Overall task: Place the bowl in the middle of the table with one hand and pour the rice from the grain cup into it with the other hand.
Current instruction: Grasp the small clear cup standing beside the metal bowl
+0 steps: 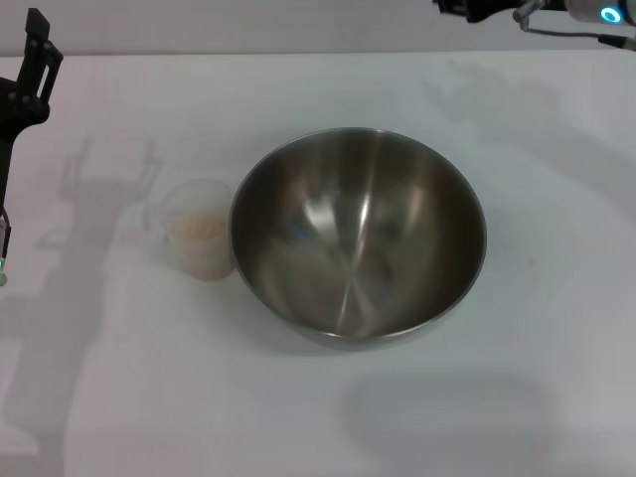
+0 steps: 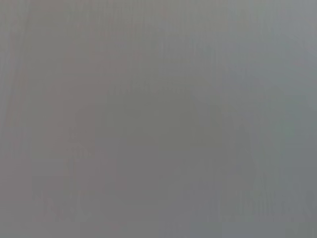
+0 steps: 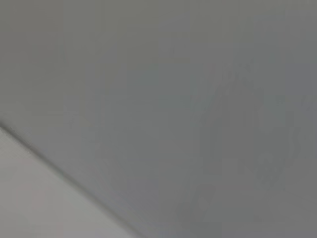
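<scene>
The stainless-steel bowl (image 1: 358, 234) stands upright in the middle of the white table (image 1: 556, 328), and its inside looks empty. The clear grain cup (image 1: 199, 231) stands just left of the bowl, close to its rim, with pale rice (image 1: 199, 229) inside it. My left gripper (image 1: 25, 84) hangs at the far left edge, raised above the table, well left of the cup, open and empty. Part of my right arm (image 1: 477, 8) shows at the top right, behind the bowl and apart from it. Both wrist views show only plain grey surface.
Shadows of the arms fall on the table left of the cup and behind the bowl. The table's far edge runs along the top of the head view.
</scene>
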